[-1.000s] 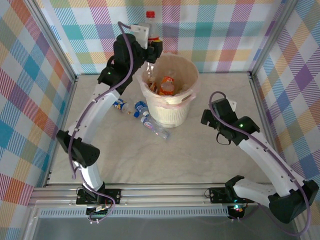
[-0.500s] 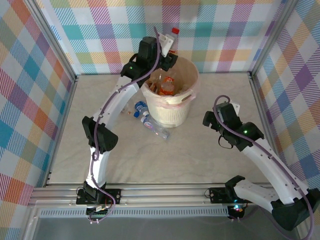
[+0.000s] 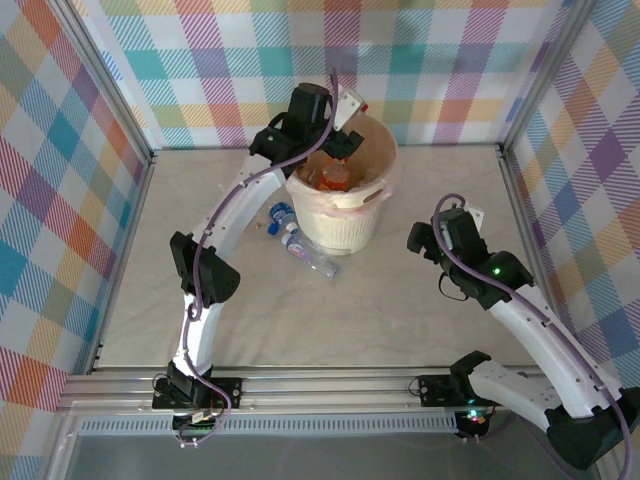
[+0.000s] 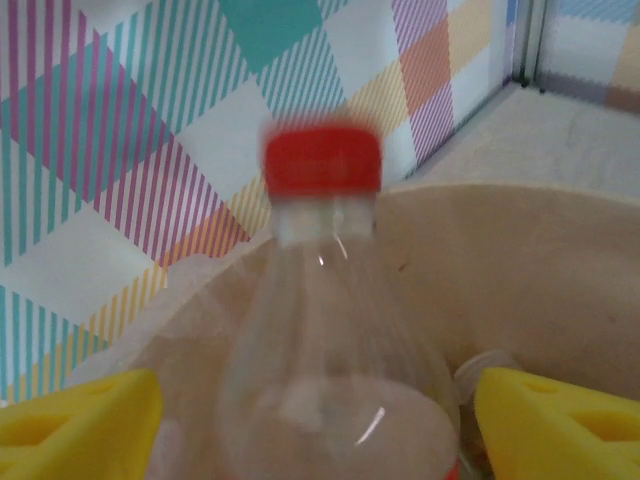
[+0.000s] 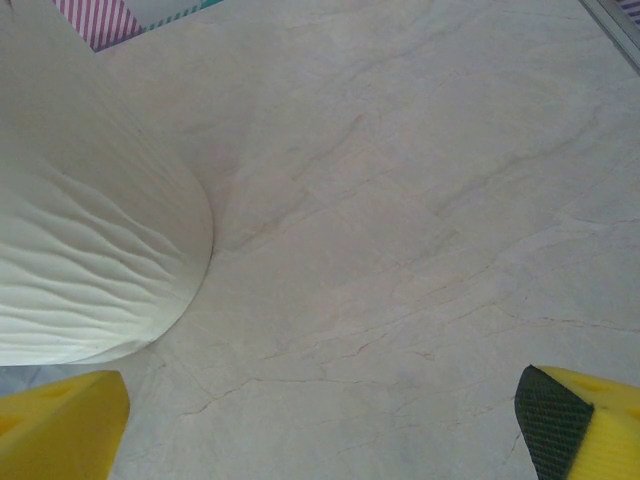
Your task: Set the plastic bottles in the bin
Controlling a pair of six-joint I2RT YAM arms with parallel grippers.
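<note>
Swung over the bin (image 3: 345, 225) since a second ago, the left jaws have sprung apart, their yellow fingers (image 4: 80, 420) set wide on either side of a clear, red-capped bottle (image 4: 335, 380) at the bin's mouth. The right jaws gape wide, holding nothing, above bare worktop (image 5: 400, 250) just beside the bin's wall. More bottles (image 3: 300, 245) lie against the bin's left side, with open worktop to its right.

My left arm (image 3: 228, 212) and right arm (image 3: 535, 335) are white tubes with black joints, each trailing a purple cable (image 3: 330, 100). My fingers (image 4: 80, 425) are yellow; one, lower right, carries a black weave pad (image 5: 548, 420).
</note>
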